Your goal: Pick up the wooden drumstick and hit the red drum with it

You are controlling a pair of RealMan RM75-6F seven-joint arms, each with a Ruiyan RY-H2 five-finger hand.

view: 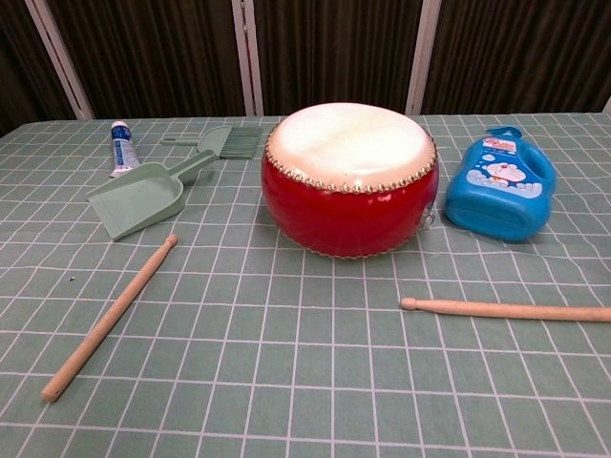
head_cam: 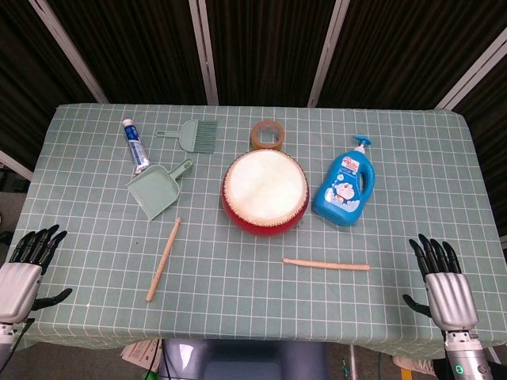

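The table [head_cam: 396, 317] carries a green checked cloth. The red drum [head_cam: 264, 191] stands at its centre. One drumstick [head_cam: 163, 259] lies toward the front left corner, another drumstick [head_cam: 325, 264] front right. Left hand [head_cam: 24, 269] and right hand [head_cam: 444, 285] hover at the front corners, fingers apart, holding nothing.

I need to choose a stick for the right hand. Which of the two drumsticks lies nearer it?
The drumstick in front of the drum, lying crosswise, its end toward the right hand. The other stick lies far left, below the dustpan.
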